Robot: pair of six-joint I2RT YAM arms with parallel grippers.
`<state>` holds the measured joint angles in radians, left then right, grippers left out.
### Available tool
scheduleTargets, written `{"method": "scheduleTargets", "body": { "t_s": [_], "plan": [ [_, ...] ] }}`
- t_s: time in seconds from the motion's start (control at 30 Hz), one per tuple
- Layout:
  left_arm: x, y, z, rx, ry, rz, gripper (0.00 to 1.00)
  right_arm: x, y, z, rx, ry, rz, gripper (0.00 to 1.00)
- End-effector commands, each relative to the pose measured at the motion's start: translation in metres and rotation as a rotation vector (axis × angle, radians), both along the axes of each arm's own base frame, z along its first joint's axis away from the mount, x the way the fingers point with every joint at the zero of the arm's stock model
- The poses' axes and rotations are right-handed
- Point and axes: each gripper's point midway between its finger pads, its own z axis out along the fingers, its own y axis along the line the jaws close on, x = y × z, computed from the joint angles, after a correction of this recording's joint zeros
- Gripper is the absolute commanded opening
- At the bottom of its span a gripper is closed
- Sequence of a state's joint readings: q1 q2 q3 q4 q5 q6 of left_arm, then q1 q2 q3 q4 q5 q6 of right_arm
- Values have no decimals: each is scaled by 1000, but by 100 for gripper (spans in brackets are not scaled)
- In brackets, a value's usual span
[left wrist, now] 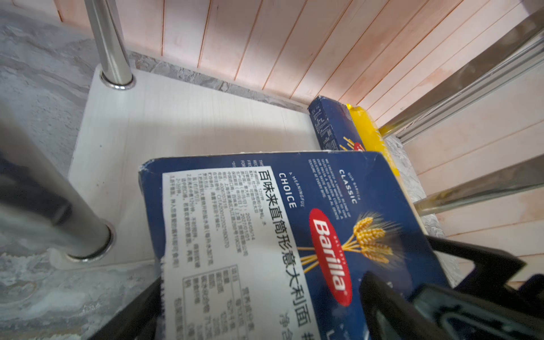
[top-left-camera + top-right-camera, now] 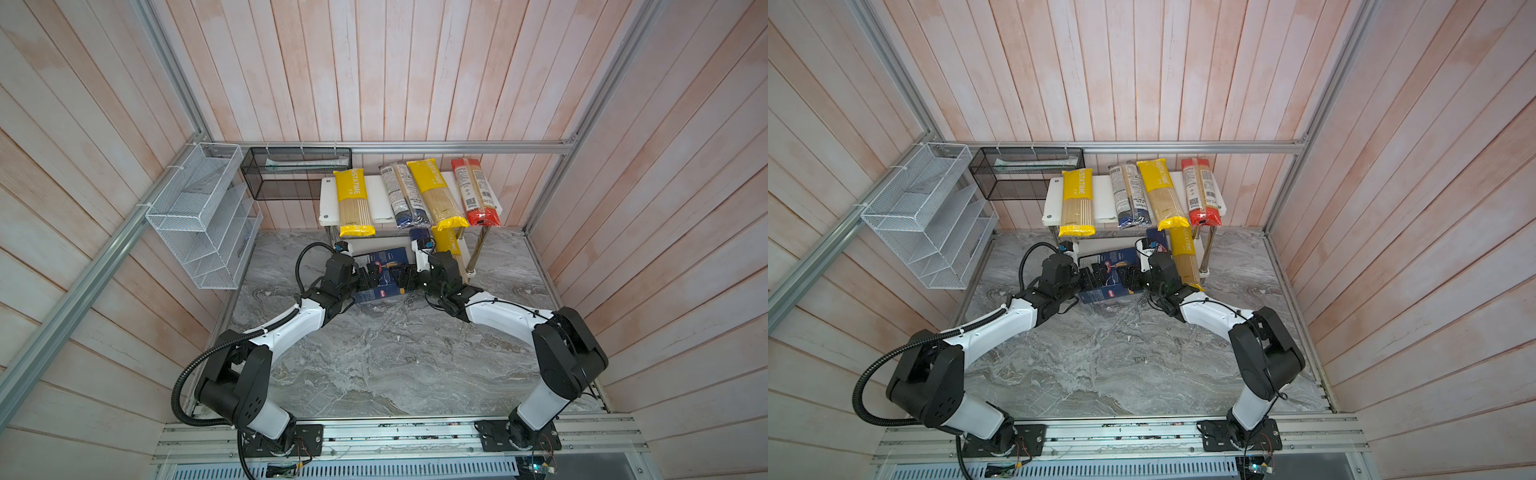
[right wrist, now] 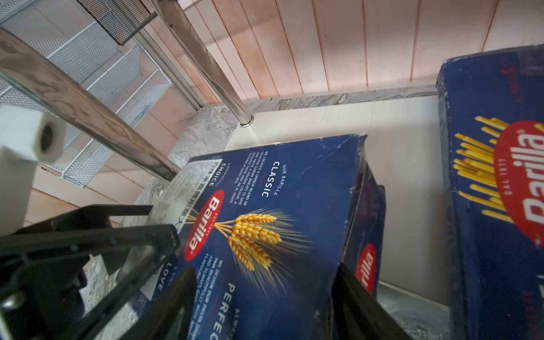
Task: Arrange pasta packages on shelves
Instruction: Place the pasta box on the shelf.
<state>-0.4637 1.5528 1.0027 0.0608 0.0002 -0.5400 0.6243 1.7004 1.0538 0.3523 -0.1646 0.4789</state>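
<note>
Over lower board [image 1: 176, 123] front edge, Barilla box [image 1: 294, 235] corner; bare board beyond.

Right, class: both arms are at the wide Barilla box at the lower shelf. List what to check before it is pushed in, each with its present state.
1. Grip: left gripper open and right gripper part open at box: not ok.
2. Bare lower shelf ahead of box: ok.
3. Box apart from pack: ok, board shows between.
4. Box clear of front post: ok, but close.
5. Box fully over shelf: not ok, near end is over table.
6. Headroom under top shelf: cannot tell.
</note>
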Motion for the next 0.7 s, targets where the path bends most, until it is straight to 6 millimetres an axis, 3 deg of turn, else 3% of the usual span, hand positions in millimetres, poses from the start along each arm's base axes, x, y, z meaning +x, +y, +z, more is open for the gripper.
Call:
{"method": "scheduleTargets", "body": {
  "t_s": [0.0,0.23,0.53,0.67],
  "plan": [
    [2,-49,74,-137,-210,-189,100,-28,49,42,139,-71,236,70],
    [19,-40,63,-119,-203,-163,100,-11,43,25,143,-37,216,70],
    [35,-44,58,-119,-191,-181,100,8,40,32,151,-62,207,70],
    [42,-39,45,-110,-164,-173,100,18,40,31,146,-62,202,70]
  ]
}}
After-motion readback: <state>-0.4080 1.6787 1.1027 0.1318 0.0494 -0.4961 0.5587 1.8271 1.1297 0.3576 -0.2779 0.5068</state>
